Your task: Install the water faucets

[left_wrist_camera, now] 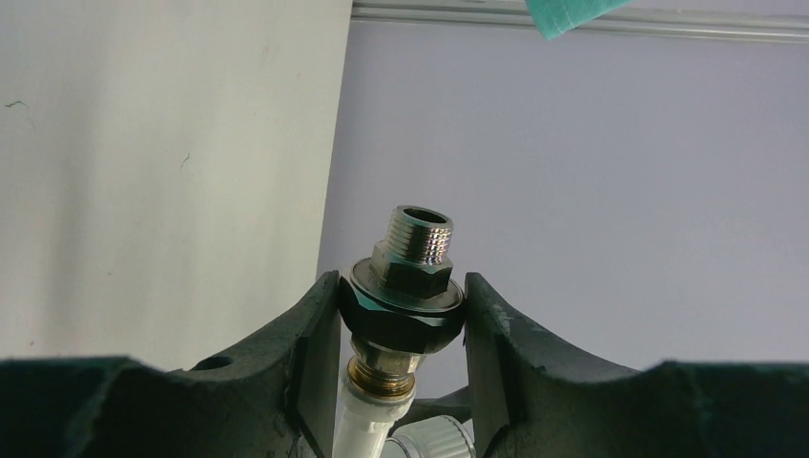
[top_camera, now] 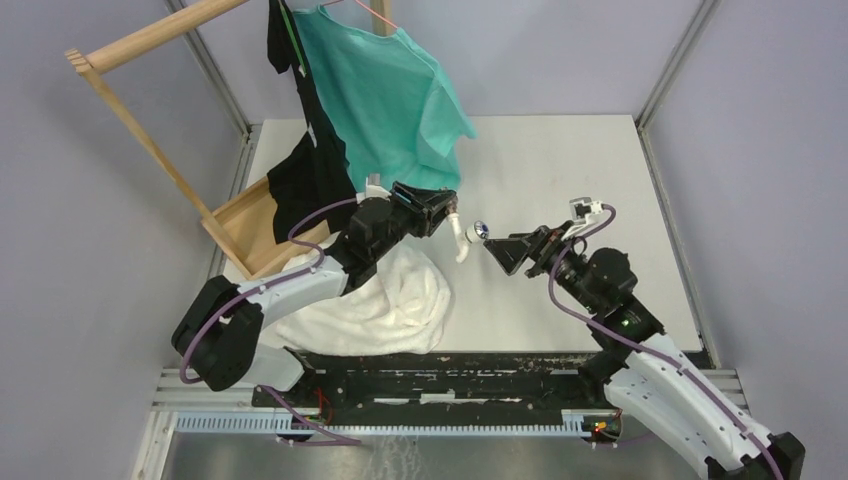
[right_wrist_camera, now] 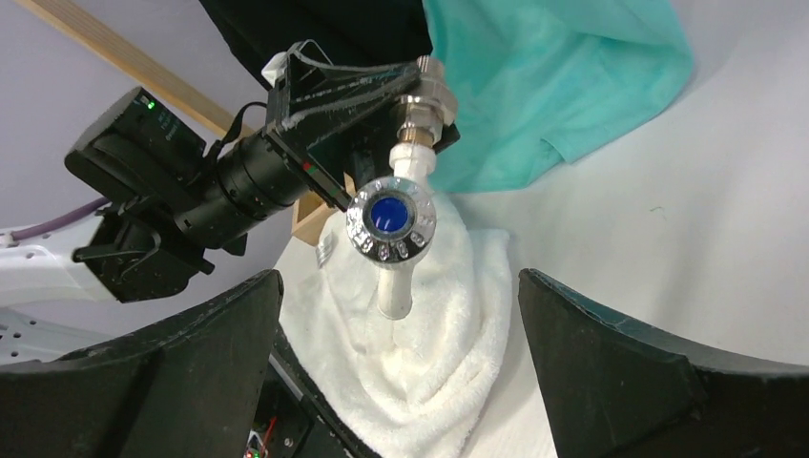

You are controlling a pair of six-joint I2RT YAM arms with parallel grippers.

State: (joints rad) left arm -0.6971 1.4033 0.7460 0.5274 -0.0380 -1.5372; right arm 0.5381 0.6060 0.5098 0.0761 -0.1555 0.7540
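Our left claw clamps the faucet by its fitting, aloft over the tabletop's middle. Our right claw gapes beside the knob. We judge installation unfinished.

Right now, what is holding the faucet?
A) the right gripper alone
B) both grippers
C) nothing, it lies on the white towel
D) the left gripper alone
D: the left gripper is clamped on the faucet at its black nut, while the right gripper faces the blue-dotted knob with its jaws wide open and touching nothing.
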